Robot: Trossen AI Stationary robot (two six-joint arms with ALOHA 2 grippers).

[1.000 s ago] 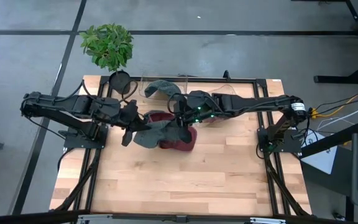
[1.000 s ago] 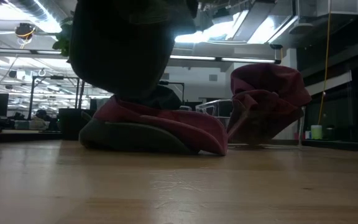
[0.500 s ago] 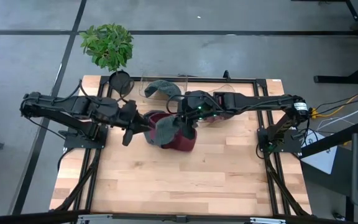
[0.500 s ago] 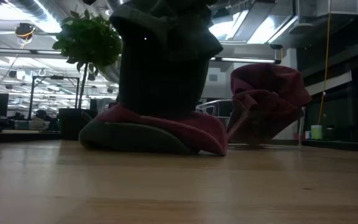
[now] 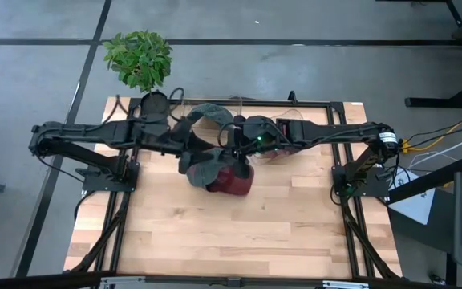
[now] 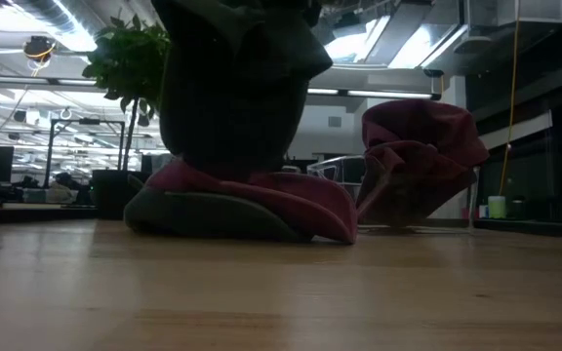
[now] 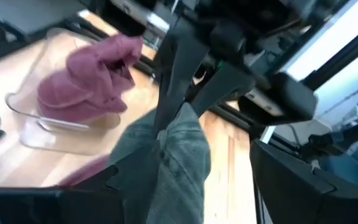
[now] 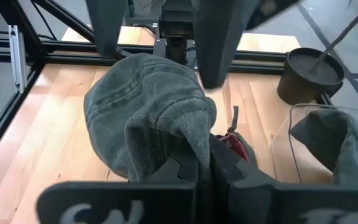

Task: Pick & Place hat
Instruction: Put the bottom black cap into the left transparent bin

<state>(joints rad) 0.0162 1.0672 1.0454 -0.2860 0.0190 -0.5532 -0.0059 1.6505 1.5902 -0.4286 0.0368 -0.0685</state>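
A: Where is the grey-green knitted hat (image 5: 203, 164) at this moment?

B: It hangs over the middle of the pale wooden tabletop (image 5: 215, 233), gathered at its top edge in the right tool (image 8: 205, 163), whose two dark fingers are pressed together on the fabric. Its lower part droops onto the dark red knitted hat (image 5: 233, 180) lying flat on the wood beneath it.

A: And from table height?

B: The grey-green hat (image 6: 232, 88) shows as a dark bulging mass, its bottom resting on the red one (image 6: 252, 200), which spreads out wide on the boards.

A: What about the left tool?

B: The left tool (image 5: 184, 147) is just beside the hanging hat on the far left side. Its fingers (image 8: 211, 37) stand apart, one on either side of the hat's far edge, gripping nothing.

A: Anything else on the tabletop?

B: Toward the far edge a clear plastic bin (image 7: 42, 127) holds a second crumpled dark red hat (image 7: 89, 81), and another clear container holds a grey-green hat (image 5: 207, 114). A black pot (image 8: 309, 74) stands at the far left corner, carrying a leafy green plant (image 5: 139, 56).
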